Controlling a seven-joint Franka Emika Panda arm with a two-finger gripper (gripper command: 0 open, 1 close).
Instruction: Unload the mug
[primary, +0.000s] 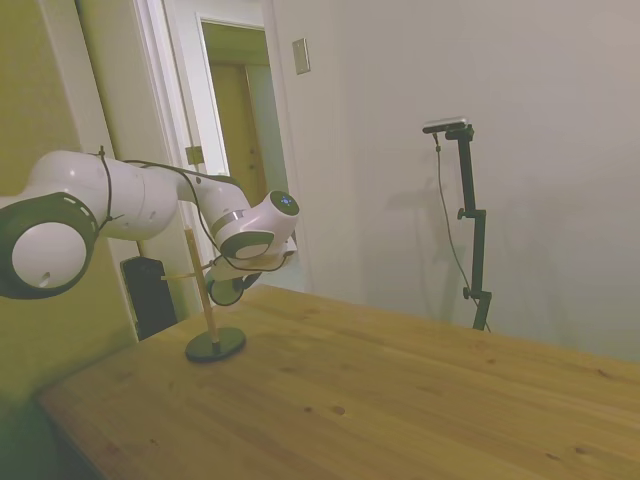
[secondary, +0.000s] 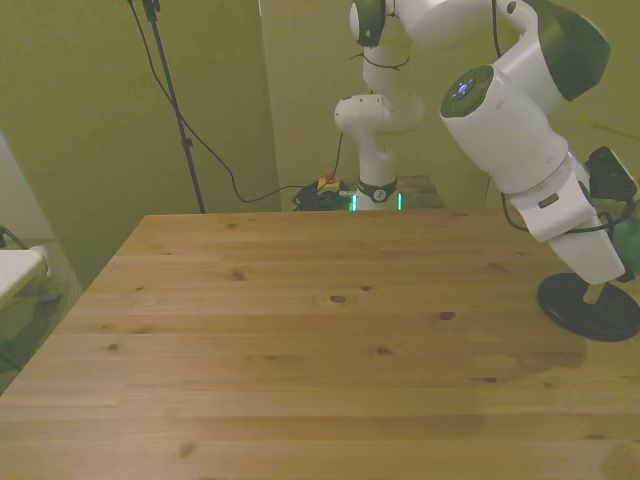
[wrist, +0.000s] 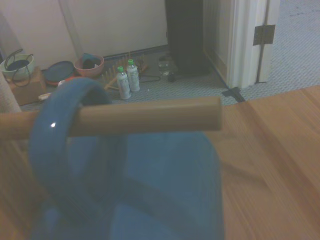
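Your gripper (primary: 240, 283) sits low at the wooden peg stand (primary: 203, 300), near the table's (primary: 400, 390) far corner in the side view and at the front view's right edge; you cannot tell from either view whether it is wide, narrow or holding anything, since the white wrist housing and the stand cover its tips. The mug (wrist: 135, 185) hangs on the stand's horizontal peg (wrist: 145, 116); in the wrist view you see its handle (wrist: 52, 135) looped around that peg, with the peg's blunt end sticking out past the handle and the mug's body filling the space beneath it, blurred by closeness. In the side view you see only a dark rounded shape under the wrist, just beside the upright post, and in the front view only a sliver of greenish-grey at the picture's right edge (secondary: 630, 245), above the stand's dark round base (secondary: 590, 307). The base rests flat on the tabletop and the post stands upright. Beyond the table edge, the wrist view shows you two small bottles (wrist: 127, 79) with green caps and some bowls (wrist: 89, 65) on the floor.
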